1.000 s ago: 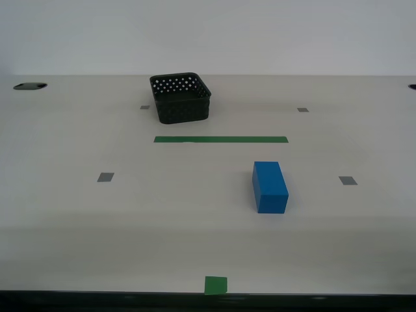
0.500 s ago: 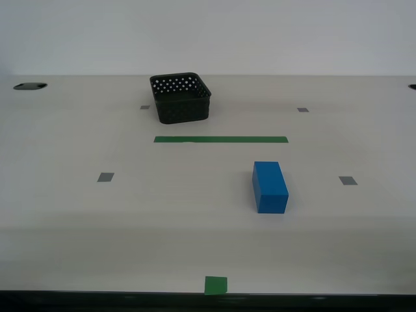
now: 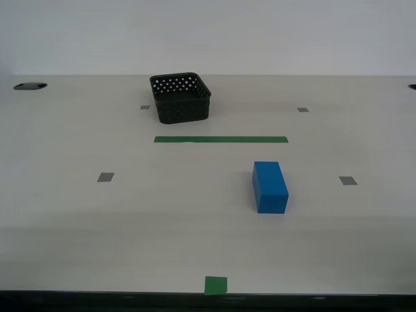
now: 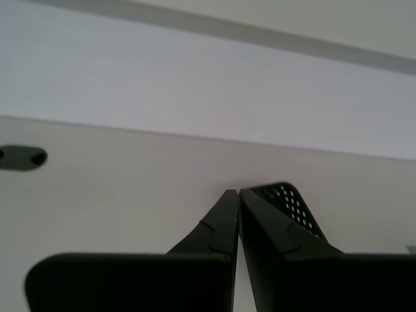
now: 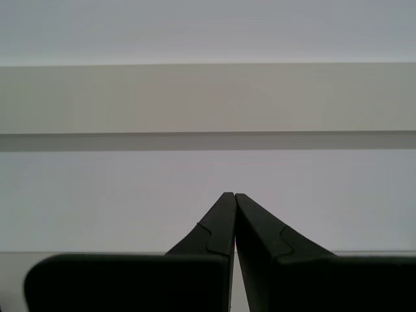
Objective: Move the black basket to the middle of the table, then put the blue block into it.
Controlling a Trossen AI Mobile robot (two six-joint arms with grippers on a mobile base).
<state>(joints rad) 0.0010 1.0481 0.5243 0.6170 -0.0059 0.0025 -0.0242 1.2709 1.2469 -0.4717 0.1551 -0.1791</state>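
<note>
On the table (image 3: pixel 78 221), a black basket (image 3: pixel 181 97) sits beyond a green tape strip (image 3: pixel 221 139); a blue block (image 3: pixel 270 186) lies nearer.
No writing is visible; my first gripper (image 5: pixel 234 195) and my second gripper (image 4: pixel 238 192) are both closed, holding nothing.

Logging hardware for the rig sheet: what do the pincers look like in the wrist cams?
Both match. My first pincer and my second pincer each have two matte black fingers tapering to a narrow point, with a small stepped notch along each inner edge, rising from a wide black base. No cables, labels or markings visible. Neither arm shows in the exterior view.
</note>
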